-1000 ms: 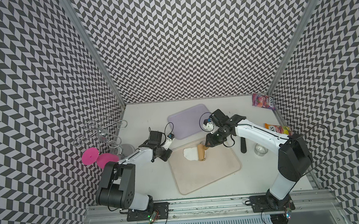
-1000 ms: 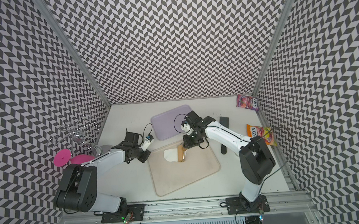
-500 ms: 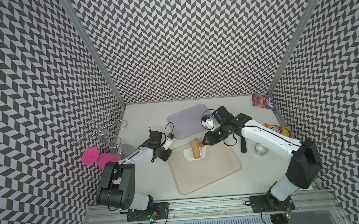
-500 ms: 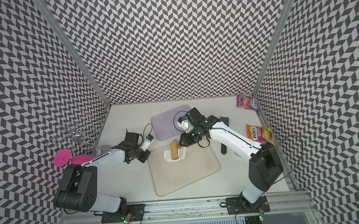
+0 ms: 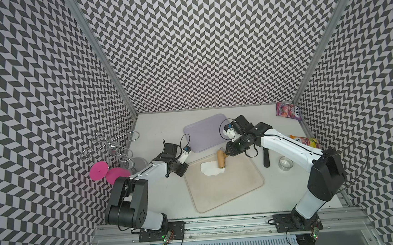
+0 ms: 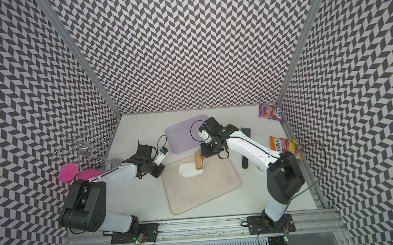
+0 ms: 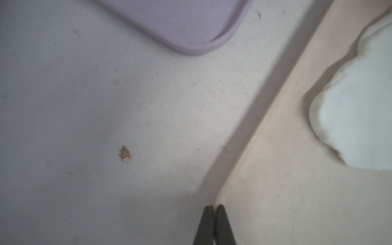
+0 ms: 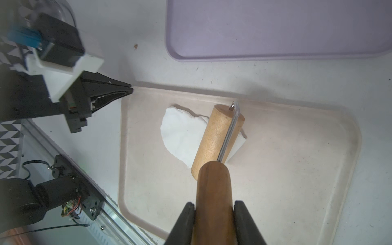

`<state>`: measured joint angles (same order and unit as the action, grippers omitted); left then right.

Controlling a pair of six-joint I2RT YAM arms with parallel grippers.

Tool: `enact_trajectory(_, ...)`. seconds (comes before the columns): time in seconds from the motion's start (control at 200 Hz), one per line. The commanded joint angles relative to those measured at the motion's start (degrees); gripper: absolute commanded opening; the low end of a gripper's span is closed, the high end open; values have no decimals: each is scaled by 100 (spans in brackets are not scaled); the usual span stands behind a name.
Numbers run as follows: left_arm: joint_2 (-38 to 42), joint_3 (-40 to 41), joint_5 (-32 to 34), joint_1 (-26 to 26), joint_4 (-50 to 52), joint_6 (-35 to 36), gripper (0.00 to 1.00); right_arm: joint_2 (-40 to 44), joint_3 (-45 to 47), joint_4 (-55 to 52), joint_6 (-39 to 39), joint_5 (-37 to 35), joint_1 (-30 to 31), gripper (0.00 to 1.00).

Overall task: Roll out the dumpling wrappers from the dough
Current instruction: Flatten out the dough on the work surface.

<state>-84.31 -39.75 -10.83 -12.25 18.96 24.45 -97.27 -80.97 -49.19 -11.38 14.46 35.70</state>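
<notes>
One wire rack (image 5: 112, 145) stands at the left edge of the table in both top views, its loops hard to trace against the patterned wall. Just below it lie two pink discs (image 5: 98, 171), overlapping. Right of them a grey metal cup (image 5: 138, 162) is half hidden behind the left arm.

The left gripper (image 7: 214, 206) has its fingers pressed together, tips at the left corner rim of the beige tray (image 5: 228, 191). There are two trays. The purple tray (image 5: 203, 133) lies above the beige one in the frame, close to it but apart.

One sheet of dough (image 5: 207, 169), white and ragged-edged, lies in the upper part of the beige tray. Its right side is hidden under the drum of the one wooden roller (image 5: 221, 159), which rests on it. In the left wrist view the dough runs out of the frame.

The right gripper (image 8: 214, 206) is clamped on the roller's handle, its fingers cut off by the frame edge.

Further right lies one black tool (image 5: 266, 157), its middle hidden under the right arm. Beside it one clear glass bowl (image 5: 285, 163) is faint against the table. Two sweet bags (image 5: 287, 110) lie along the right wall, one in the upper right corner of the table and one lower down.
</notes>
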Motion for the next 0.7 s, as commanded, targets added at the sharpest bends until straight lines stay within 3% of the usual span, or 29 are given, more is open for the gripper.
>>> enact_trajectory(0.0,81,92,-16,3,125,130,0,-117,108,247,59,-303,-19,0)
enact_trajectory(0.351,70,106,-16,3,119,139,0,-234,958,-120,-114,-1006,-416,0)
enact_trajectory(0.696,82,110,11,3,108,130,0,-171,1196,-446,-240,-1794,-598,0)
